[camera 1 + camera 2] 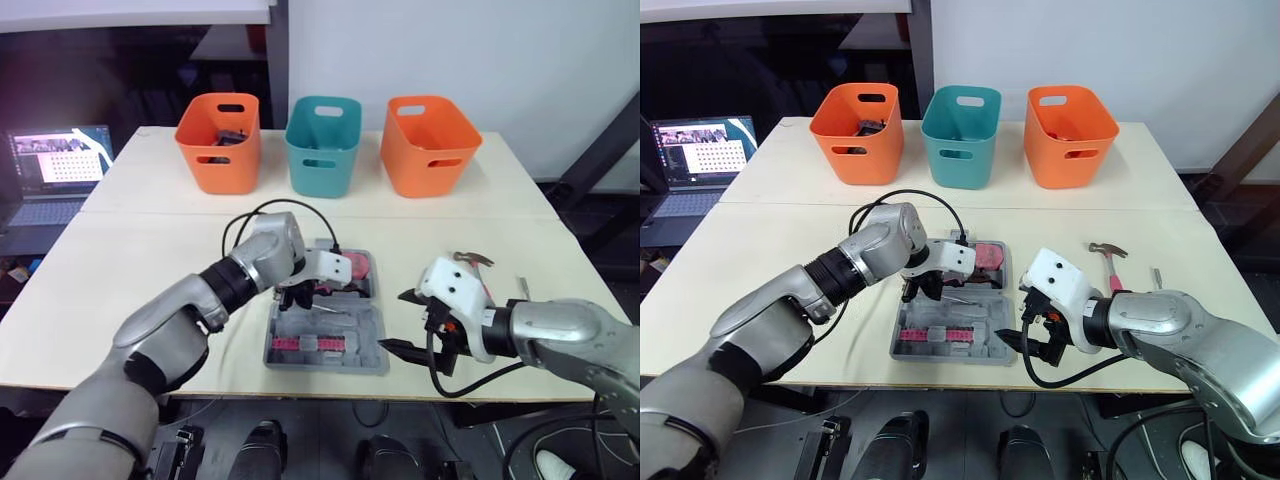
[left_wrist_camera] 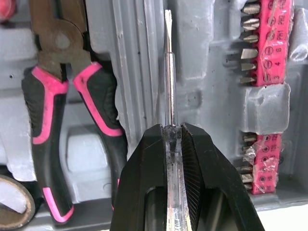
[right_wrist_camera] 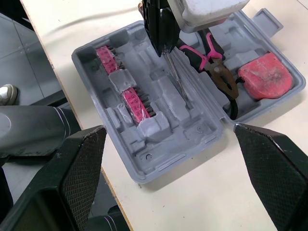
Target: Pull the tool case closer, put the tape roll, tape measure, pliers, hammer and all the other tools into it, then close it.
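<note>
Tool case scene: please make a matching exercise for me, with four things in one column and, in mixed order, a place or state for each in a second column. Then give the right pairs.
Column A
1. screwdriver
2. pliers
3. hammer
4. right tool

Column B
a. lying in the tool case
b. open, holding nothing
c. on the table, outside the case
d. gripped by the left tool

Pairs: 1-d, 2-a, 3-c, 4-b
</note>
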Robot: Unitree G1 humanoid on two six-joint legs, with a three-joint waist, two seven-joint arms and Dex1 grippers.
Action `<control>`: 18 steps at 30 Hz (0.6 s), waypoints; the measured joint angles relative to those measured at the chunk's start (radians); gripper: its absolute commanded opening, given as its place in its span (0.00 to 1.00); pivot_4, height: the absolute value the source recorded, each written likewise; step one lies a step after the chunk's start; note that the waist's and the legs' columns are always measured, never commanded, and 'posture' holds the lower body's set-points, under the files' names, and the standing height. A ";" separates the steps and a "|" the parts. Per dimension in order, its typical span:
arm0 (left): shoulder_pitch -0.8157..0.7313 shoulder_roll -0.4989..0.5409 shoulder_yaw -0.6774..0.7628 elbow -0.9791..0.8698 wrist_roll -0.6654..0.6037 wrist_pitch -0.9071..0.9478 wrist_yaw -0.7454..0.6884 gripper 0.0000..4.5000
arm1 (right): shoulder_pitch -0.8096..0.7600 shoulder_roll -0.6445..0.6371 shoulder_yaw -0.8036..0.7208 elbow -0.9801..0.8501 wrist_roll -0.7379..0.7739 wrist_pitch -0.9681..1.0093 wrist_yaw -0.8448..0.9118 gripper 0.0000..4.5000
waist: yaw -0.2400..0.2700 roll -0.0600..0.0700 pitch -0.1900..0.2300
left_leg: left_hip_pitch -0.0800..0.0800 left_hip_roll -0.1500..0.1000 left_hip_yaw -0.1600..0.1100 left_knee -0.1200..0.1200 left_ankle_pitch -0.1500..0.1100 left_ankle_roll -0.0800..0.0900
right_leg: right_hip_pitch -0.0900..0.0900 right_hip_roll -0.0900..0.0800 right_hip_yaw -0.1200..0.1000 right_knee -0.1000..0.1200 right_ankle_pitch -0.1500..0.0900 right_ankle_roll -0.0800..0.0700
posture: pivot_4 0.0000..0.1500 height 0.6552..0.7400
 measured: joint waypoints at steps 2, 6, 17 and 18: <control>0.002 -0.009 0.003 0.010 0.002 -0.006 0.002 0.00 | 0.000 -0.001 0.000 0.000 0.000 0.000 0.000 1.00 | 0.000 0.000 0.000 | 0.000 0.000 0.000 0.000 0.000 0.000 | 0.000 0.000 0.000 0.000 0.000 0.000 | 1.00 1.00; 0.002 -0.023 0.006 0.019 0.015 -0.010 0.012 0.00 | 0.000 -0.002 0.000 0.000 0.000 0.000 0.000 1.00 | 0.001 0.000 0.000 | 0.000 0.000 0.000 0.001 0.000 0.000 | 0.000 0.000 0.000 0.000 0.000 0.000 | 1.00 1.00; 0.003 -0.055 0.015 0.030 0.028 -0.018 0.021 0.00 | 0.000 -0.003 0.000 0.000 0.001 0.001 -0.010 1.00 | 0.000 0.000 0.000 | 0.000 0.000 0.000 0.001 0.000 0.000 | 0.000 0.000 0.000 0.001 0.000 0.000 | 1.00 1.00; 0.003 -0.056 0.015 0.031 0.029 -0.021 0.021 0.00 | 0.000 -0.003 0.000 0.000 0.001 0.001 -0.010 1.00 | 0.000 0.000 0.000 | 0.000 0.000 0.000 0.001 0.000 0.000 | 0.000 0.000 0.000 0.001 0.000 0.000 | 1.00 1.00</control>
